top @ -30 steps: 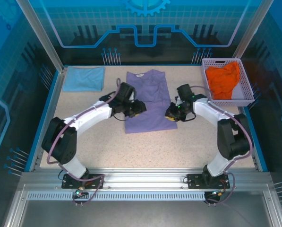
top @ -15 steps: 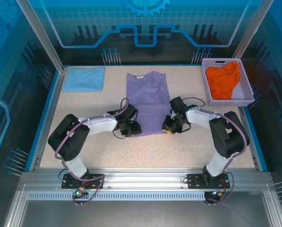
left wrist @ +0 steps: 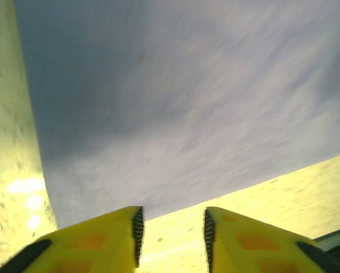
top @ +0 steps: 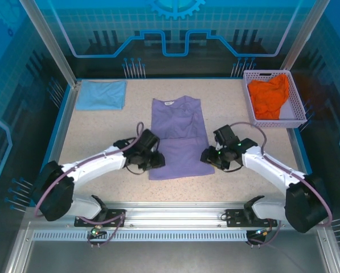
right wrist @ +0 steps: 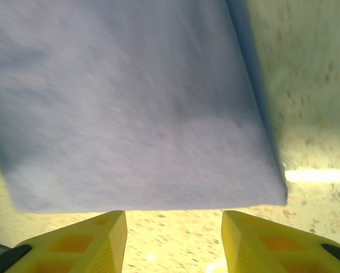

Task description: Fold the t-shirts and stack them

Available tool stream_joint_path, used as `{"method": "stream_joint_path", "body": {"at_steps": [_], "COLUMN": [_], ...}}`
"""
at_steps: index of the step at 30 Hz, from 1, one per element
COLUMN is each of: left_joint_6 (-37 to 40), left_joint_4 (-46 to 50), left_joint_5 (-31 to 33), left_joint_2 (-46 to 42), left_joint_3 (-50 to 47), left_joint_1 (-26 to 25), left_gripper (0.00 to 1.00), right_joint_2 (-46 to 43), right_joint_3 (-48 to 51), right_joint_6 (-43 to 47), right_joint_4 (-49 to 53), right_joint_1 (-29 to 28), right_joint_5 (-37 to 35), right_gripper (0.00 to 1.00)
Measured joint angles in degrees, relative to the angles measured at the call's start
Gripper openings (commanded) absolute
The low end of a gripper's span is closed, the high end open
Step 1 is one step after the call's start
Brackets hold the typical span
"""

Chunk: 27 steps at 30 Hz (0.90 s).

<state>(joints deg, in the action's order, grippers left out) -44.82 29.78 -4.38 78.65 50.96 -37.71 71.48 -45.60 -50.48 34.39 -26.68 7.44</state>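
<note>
a: where's the lavender shirt [top: 178, 133]?
b: partly folded on the table [top: 101, 133], collar away from the arms. the left gripper [top: 154, 162] and right gripper [top: 207, 157] sit at its near hem corners, fingers apart, nothing pinched.
a: advice?
b: i'd slip one finger under each corner, close both together, and lift evenly so the fold lands square.

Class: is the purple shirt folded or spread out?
Partly folded: the purple shirt lies as a long narrow strip, no sleeves sticking out, collar and hem apart.
</note>
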Motion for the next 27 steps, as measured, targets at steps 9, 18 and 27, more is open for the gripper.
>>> {"method": "stream_joint_path", "body": {"at_steps": [9, 18, 27], "left_joint_6": [4.31, 4.48, 4.0], "left_joint_4": [-4.09, -6.23, -6.69], "left_joint_5": [0.5, 1.2, 0.61], "left_joint_2": [13.49, 26.73, 26.21], "left_joint_3": [10.8, 12.87, 13.35], "left_joint_1": [9.57, 11.98, 13.57], "left_gripper": [0.2, 0.28, 0.59], "right_joint_2": [21.75, 39.82, 36.28], "right_joint_3": [-19.76, -26.45, -22.56], "right_joint_6": [3.76, 5.73, 5.03], "right_joint_4": [-1.25, -1.66, -3.1], "right_joint_1": [3.65, 9.68, 14.1], "right_joint_5": [-0.92, 3.1, 5.29], "right_gripper": [0.13, 0.11, 0.25]}}
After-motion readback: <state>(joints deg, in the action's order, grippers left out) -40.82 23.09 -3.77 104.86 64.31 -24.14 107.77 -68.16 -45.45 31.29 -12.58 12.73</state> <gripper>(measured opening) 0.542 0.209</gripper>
